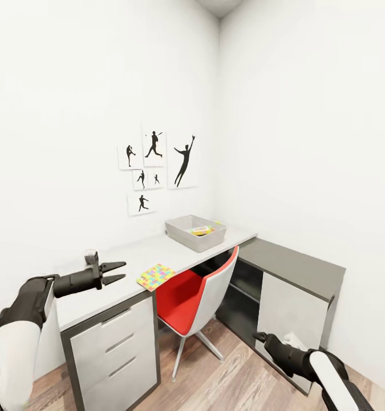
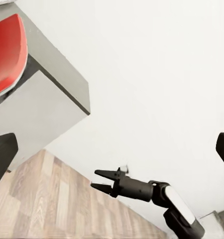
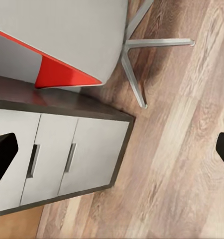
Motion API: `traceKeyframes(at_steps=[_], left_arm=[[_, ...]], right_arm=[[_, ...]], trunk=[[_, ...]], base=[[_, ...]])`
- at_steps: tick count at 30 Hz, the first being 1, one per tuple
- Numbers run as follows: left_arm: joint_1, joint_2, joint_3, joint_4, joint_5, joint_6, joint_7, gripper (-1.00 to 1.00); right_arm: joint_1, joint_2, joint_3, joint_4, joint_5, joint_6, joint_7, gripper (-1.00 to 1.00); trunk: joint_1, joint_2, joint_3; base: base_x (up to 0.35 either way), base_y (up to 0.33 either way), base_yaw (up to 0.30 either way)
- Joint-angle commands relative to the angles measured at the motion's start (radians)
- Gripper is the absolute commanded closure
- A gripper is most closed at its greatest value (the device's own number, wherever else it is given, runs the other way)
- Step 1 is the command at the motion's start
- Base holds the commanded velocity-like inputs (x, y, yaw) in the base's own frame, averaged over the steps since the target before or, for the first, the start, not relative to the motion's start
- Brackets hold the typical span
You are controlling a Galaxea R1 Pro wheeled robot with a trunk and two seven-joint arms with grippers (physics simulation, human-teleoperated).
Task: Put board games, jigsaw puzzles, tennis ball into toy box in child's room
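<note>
- Jigsaw puzzle (image 1: 156, 276): flat at the table's (image 1: 129, 257) front edge, just beside my left gripper (image 1: 117, 272), jaws spread, empty.
- Toy box (image 1: 195, 232): far end, holding a yellow item I cannot identify.
- Right gripper (image 1: 259, 338): low near the floor; I cannot tell its jaws.

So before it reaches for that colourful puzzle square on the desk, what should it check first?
1. Left pincer open: ok, fingers spread, holding nothing.
2. Jigsaw puzzle within sight: ok, flat at the table's front edge.
3. Toy box ready: ok, lidless, something yellow already inside.
4. Red chair out of the way: cannot tell, it sits right beside the puzzle.
5. Right pincer free: cannot tell, low by the grey cabinet.
</note>
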Motion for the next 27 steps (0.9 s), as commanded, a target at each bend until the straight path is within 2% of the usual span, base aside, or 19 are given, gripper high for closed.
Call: traceKeyframes(at_steps=[1,2,3,4,8,10,12,14,16,19,21,23,27], left_arm=[[-0.001,-0.022,-0.001,-0.001,-0.012,0.012,-0.008,-1.0],[0.003,-0.06,-0.012,-0.006,-0.014,0.015,-0.008,-1.0],[0.005,-0.079,-0.02,-0.012,-0.014,0.016,-0.008,-1.0],[0.01,-0.113,-0.038,-0.033,-0.015,0.02,-0.008,-1.0],[0.033,-0.193,-0.101,-0.119,-0.017,0.037,-0.008,-1.0],[0.04,-0.22,-0.122,-0.146,-0.018,0.048,-0.008,-1.0],[0.043,-0.233,-0.131,-0.156,-0.018,0.052,-0.008,-1.0],[0.058,-0.263,-0.139,-0.166,-0.017,0.053,-0.008,-1.0],[0.079,-0.289,-0.14,-0.17,-0.017,0.05,0.028,-1.0],[0.115,-0.327,-0.138,-0.172,-0.009,0.022,0.125,-1.0],[0.125,-0.341,-0.136,-0.173,-0.005,0.001,0.162,-1.0],[0.134,-0.356,-0.132,-0.173,0.006,-0.027,0.2,-1.0],[0.145,-0.369,-0.124,-0.172,0.066,-0.054,0.238,-1.0]], right_arm=[[-0.001,0.0,-0.001,0.001,-0.01,0.003,-0.009,-1.0],[-0.002,0.0,-0.001,0.005,-0.008,0.003,-0.01,-1.0],[-0.003,0.0,-0.001,0.006,-0.007,0.003,-0.01,-1.0],[-0.004,0.0,-0.001,0.008,-0.006,0.003,-0.01,-1.0],[-0.005,-0.001,-0.001,0.012,-0.005,0.003,-0.01,-1.0],[-0.006,-0.001,-0.001,0.013,-0.005,0.003,-0.01,-1.0],[-0.006,-0.001,-0.001,0.017,-0.005,0.003,-0.01,-1.0],[-0.006,-0.001,-0.001,0.026,-0.005,0.003,-0.01,-1.0],[-0.006,-0.001,-0.001,0.033,-0.005,0.003,-0.01,-1.0],[-0.006,-0.002,-0.001,0.037,-0.005,0.003,-0.01,-1.0],[-0.006,-0.002,-0.001,0.038,-0.005,0.003,-0.01,-1.0],[-0.006,-0.002,-0.002,0.039,-0.005,0.003,-0.01,-1.0],[-0.006,-0.002,-0.002,0.039,-0.005,-0.012,-0.01,-1.0]], trunk=[[0.0,-0.001,-0.001],[0.0,-0.001,-0.001],[0.0,-0.001,-0.001],[0.0,-0.001,-0.001],[0.0,-0.001,-0.001],[0.0,-0.001,-0.001],[0.0,-0.001,-0.001],[0.0,-0.001,-0.001],[0.0,-0.001,-0.001],[0.0,-0.001,-0.001],[0.0,-0.001,-0.001],[0.0,-0.001,-0.001],[0.0,-0.001,-0.001]], base=[[0.0,0.0,0.0],[0.0,0.0,0.0],[0.0,0.0,0.0],[0.0,0.0,0.0],[0.0,0.0,0.0],[0.0,0.0,0.0],[0.0,0.0,0.0],[0.0,0.0,0.0],[0.0,0.0,0.0],[0.0,0.0,0.0],[0.0,0.0,0.0],[0.0,0.0,0.0],[0.0,0.0,0.0]])
